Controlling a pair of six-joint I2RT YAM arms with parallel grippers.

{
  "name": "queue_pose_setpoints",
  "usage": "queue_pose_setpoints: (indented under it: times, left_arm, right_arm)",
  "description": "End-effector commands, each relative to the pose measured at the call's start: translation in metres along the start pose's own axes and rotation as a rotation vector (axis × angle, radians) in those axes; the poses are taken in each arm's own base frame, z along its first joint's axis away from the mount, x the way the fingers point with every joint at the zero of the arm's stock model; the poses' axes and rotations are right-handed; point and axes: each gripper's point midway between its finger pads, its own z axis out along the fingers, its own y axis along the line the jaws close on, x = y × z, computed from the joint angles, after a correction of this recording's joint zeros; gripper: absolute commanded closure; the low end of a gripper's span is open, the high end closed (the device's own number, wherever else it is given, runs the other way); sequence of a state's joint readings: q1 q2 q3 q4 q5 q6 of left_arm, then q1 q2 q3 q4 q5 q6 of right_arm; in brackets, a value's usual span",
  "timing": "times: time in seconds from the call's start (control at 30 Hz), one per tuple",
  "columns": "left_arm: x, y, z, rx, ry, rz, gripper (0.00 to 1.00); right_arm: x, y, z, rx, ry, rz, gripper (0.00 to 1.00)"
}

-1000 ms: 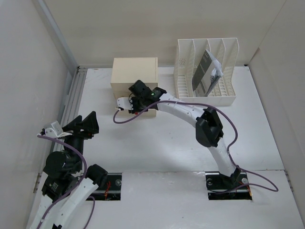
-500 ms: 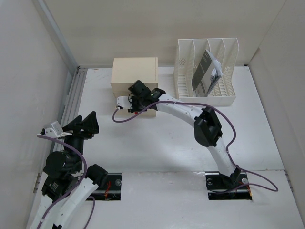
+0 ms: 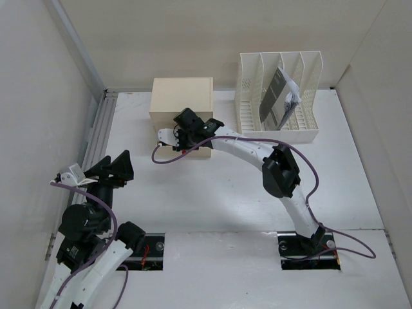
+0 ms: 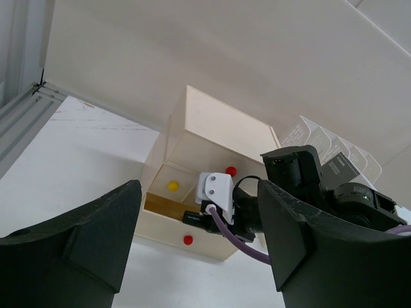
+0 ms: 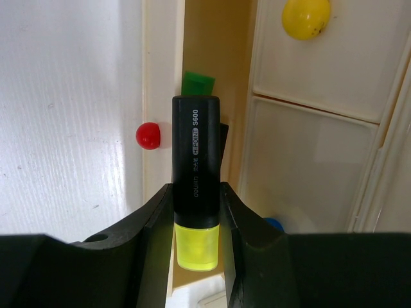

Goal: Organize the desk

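**Inspector:** Overhead view. Findings?

**Operator:** The desk [image 3: 212, 193] lies flat beneath both my claws. My right claw [image 3: 172, 137] is low against the front of the box [image 3: 182, 96]. The rack [image 3: 280, 96] stands well off to that claw's right. My left claw [image 3: 116, 168] hangs near the desk's railed edge, apart from everything.

**Inspector:** Left wrist view?

**Operator:** My left claw [image 4: 199, 192] stands spread with nothing between its fingers. Ahead of it is the box, with its lowest drawer [image 4: 164, 206] pulled out and my other arm at it.

**Inspector:** Right wrist view?

**Operator:** My right claw [image 5: 196, 205] is clamped on a highlighter [image 5: 196, 147]. The fingers press the black barrel where it meets the yellow end, which sits back toward the palm. The black end points forward over the open drawer. Something green [image 5: 197, 83] lies just ahead of the tip, and I cannot identify it.

**Inspector:** Handling assessment?

**Operator:** I judge the highlighter light and stiff, with a smooth plastic barrel that could slip or pivot. The hold across the barrel looks sound. The desk is rigid and matte. It offers nothing to grip and serves only as a surface to clear.
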State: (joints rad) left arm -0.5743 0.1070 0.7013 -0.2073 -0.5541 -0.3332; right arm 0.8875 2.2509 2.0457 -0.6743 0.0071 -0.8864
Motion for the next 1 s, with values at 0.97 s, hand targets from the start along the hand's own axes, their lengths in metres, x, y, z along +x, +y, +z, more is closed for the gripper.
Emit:
queue_pose_setpoints:
  times: [0.97]
  left_arm:
    - [-0.008,-0.004,0.001,0.014,-0.03,-0.014,0.3]
  right_arm:
    - [-0.028,-0.025,-0.043,0.061,-0.165,0.067,0.74]
